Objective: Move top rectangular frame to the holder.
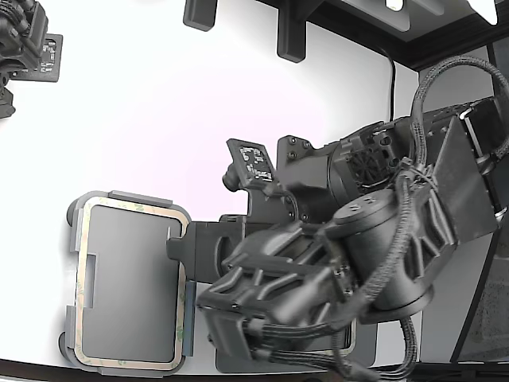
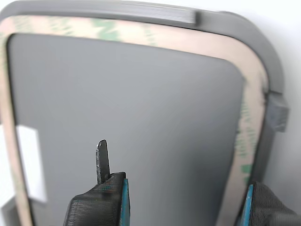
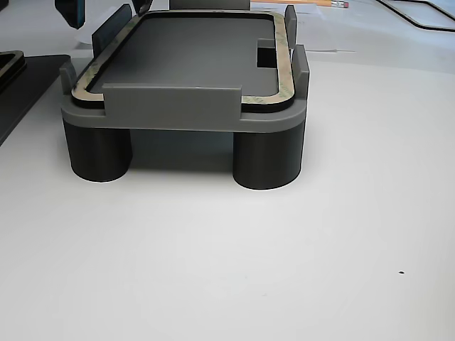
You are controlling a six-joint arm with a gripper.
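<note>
Where the arm reaches in from the exterior view's right, you see its gripper (image 1: 184, 253) at the near edge of the holder (image 1: 73, 239), which stands on the white table (image 1: 159, 119) toward the exterior view's left. The frame (image 1: 131, 205) lies flat inside the holder, its beige band with green flecks running round the dark grey floor of the plate and bounded by the raised tabs on every side. In the wrist view you look down on the same frame (image 2: 251, 89) seated within the grey rim of the holder (image 2: 270, 61); the two blue-faced fingers (image 2: 124, 202) stand well apart, one over the grey floor inside the frame and the other outside it, so that the frame's side passes between them. Nothing is pinched between the fingers, and the hand is released; whether either finger touches the frame cannot be told. A thin dark blade (image 2: 102, 160) rises from the inner finger. In the other view you see the holder (image 3: 178, 106) raised on dark round legs (image 3: 266, 160), with the frame (image 3: 281, 78) level on its top and a stepped notch cut into the plate beside one long side.
</note>
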